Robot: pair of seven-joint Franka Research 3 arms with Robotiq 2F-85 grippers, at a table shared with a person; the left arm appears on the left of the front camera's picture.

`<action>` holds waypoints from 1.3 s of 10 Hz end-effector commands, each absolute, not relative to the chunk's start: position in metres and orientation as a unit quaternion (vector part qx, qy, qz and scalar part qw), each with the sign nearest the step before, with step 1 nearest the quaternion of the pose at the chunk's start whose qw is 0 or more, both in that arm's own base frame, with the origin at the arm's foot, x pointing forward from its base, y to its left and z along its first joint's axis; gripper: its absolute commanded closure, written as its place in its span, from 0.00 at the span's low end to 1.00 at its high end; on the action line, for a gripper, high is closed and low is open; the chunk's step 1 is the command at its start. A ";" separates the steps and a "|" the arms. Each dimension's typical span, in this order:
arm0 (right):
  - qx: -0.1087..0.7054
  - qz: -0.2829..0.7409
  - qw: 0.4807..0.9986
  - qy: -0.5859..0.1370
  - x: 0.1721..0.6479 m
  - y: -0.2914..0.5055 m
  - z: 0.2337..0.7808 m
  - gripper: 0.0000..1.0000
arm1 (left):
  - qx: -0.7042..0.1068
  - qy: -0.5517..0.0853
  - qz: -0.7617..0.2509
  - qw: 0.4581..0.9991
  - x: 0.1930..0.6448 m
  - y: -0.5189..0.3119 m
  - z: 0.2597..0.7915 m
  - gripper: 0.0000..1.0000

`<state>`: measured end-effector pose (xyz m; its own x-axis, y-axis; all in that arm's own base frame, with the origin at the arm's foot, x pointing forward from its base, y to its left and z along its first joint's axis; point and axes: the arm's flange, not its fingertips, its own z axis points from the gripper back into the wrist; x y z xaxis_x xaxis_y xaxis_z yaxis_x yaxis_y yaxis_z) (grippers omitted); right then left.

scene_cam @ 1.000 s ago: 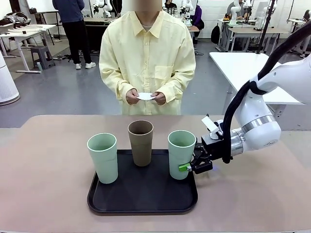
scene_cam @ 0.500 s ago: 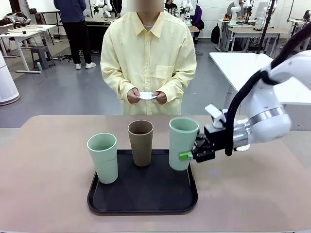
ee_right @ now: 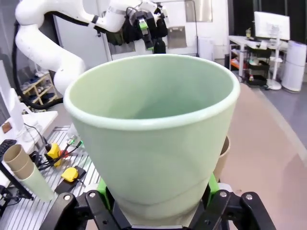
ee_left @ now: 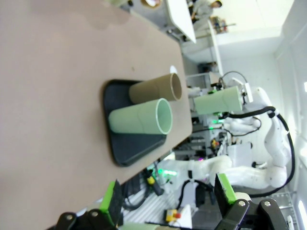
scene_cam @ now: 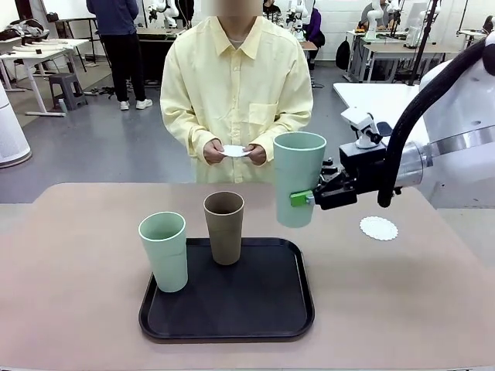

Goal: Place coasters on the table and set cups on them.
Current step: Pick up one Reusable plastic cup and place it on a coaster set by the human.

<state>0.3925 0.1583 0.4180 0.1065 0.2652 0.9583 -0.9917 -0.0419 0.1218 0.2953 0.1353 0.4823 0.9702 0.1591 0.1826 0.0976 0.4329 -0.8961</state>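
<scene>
My right gripper [scene_cam: 303, 199] is shut on a pale mint cup [scene_cam: 298, 188], holding it upright in the air above the right edge of the black tray [scene_cam: 224, 313]. In the right wrist view the same cup [ee_right: 153, 129] sits between the green pads [ee_right: 213, 184]. A second mint cup [scene_cam: 164, 251] and a brown cup [scene_cam: 223, 227] stand on the tray. One white lacy coaster [scene_cam: 378, 228] lies on the beige table [scene_cam: 69, 294], right of the held cup. The person holds another coaster [scene_cam: 233, 151] in both hands. My left gripper [ee_left: 168, 196] hangs open above the table with nothing between its fingers.
The person in a yellow shirt [scene_cam: 236, 85] stands at the far edge, hands close to the body. The tray occupies the table's near middle. A white table [scene_cam: 379, 104] stands behind on the right. Bare tabletop lies left and right of the tray.
My right gripper has lifted the mint cup off the tray's right side, up and slightly right. The coaster on the table, hidden by the arm before, now shows.
</scene>
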 end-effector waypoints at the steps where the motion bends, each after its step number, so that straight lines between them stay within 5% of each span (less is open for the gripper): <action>1: 0.481 0.547 0.566 -0.386 0.395 0.156 0.409 1.00 | -0.538 -0.126 0.014 0.833 0.297 0.135 0.483 0.00; 3: 0.481 0.547 0.566 -0.386 0.395 0.156 0.409 1.00 | -0.538 -0.126 0.014 0.833 0.297 0.135 0.483 0.00; 4: 0.473 0.547 0.575 -0.383 0.393 0.158 0.416 0.17 | -0.538 -0.126 0.014 0.833 0.297 0.135 0.483 0.00; 13: 0.390 0.466 0.611 -0.508 0.442 -0.135 0.430 0.17 | -0.538 -0.126 0.014 0.833 0.297 0.135 0.483 0.00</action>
<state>0.4320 -0.1393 0.4276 0.0756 0.2189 0.9728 -0.9658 0.2587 0.0168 0.2953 0.1355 0.4823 0.9702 0.1594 0.1827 0.0976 0.4328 -0.8962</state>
